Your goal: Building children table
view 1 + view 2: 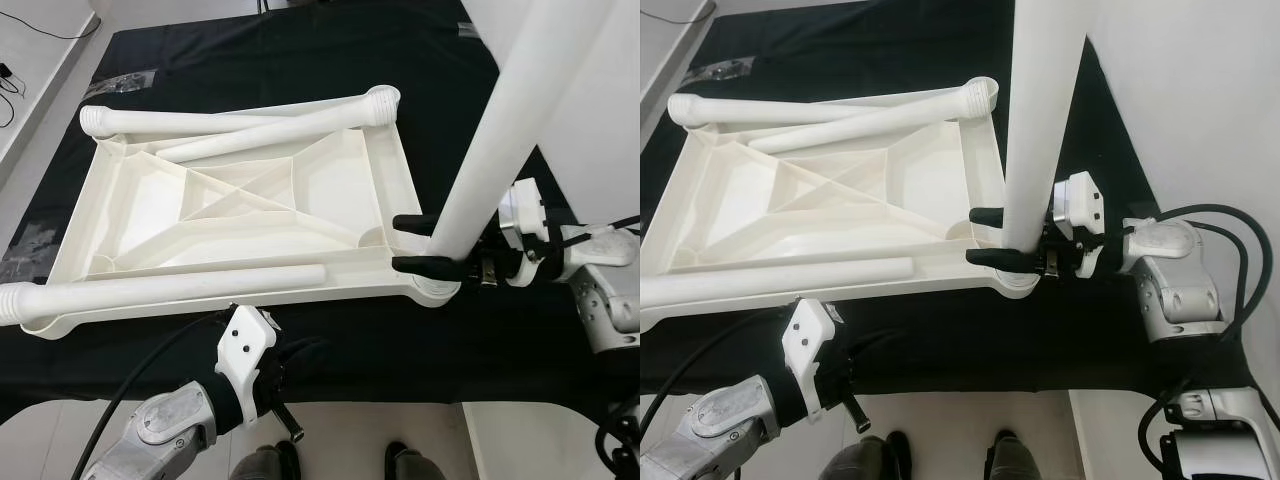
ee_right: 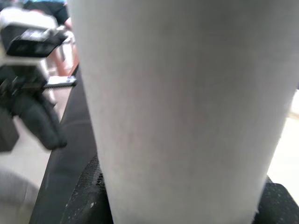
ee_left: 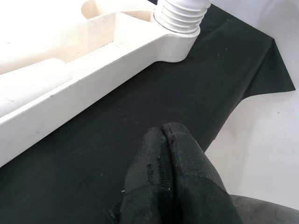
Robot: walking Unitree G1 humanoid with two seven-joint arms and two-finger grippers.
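The white plastic table top (image 1: 385, 170) lies upside down on a black cloth. One white table leg (image 1: 500, 130) stands upright in the near right corner socket (image 1: 437, 290). My right gripper (image 1: 974, 236) is shut on its lower end, one finger on each side. That leg's ribbed base (image 3: 180, 18) is in the left wrist view. A loose leg (image 1: 170, 287) lies along the top's near edge, and two others (image 1: 200, 120) (image 1: 260, 135) lie at the far edge. My left gripper (image 3: 164, 135) is shut on nothing, low over the cloth just in front of the near edge.
The black cloth (image 1: 330, 340) ends close to me, with pale floor (image 1: 340, 430) beyond its edge. Two dark shoes (image 1: 405, 462) stand on that floor. A white surface (image 1: 590, 110) rises on the right. Cables (image 1: 20, 85) show at far left.
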